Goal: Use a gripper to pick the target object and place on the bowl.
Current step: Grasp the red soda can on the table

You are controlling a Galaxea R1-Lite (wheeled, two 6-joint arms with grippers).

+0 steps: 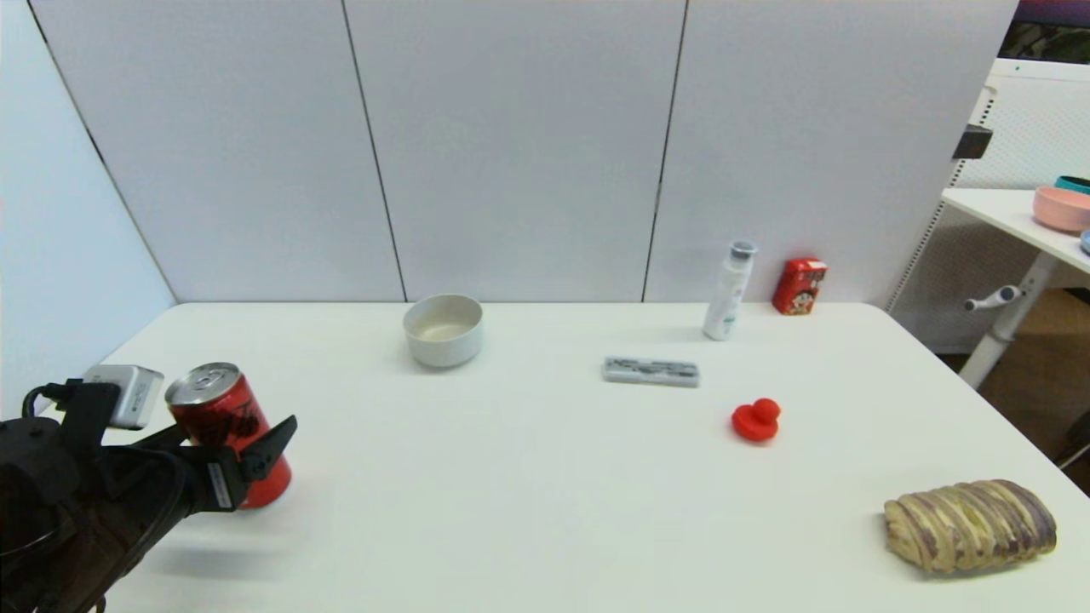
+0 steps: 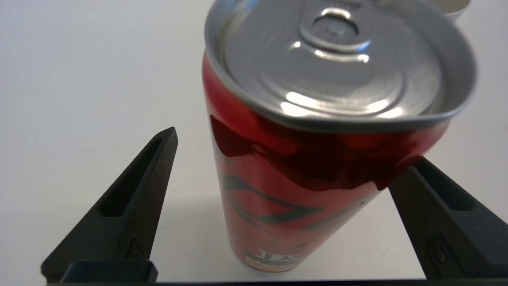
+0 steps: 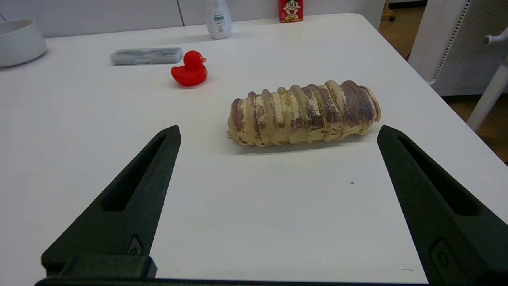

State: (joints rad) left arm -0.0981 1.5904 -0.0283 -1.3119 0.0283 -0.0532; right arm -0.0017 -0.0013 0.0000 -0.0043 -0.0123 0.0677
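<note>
The red soda can with a silver top stands on the white table at the near left. My left gripper is open, with one black finger on each side of the can. In the left wrist view the can fills the space between the jaws of the left gripper. A clear gap shows beside one finger; the other finger's tip sits behind the can's rim. The off-white bowl stands empty at the table's far middle-left. My right gripper is open and empty above the table, out of the head view.
A striped bread loaf lies near right, just beyond the right gripper. A red rubber duck, grey flat case, white bottle and small red carton sit mid to far right. A side table holds a pink bowl.
</note>
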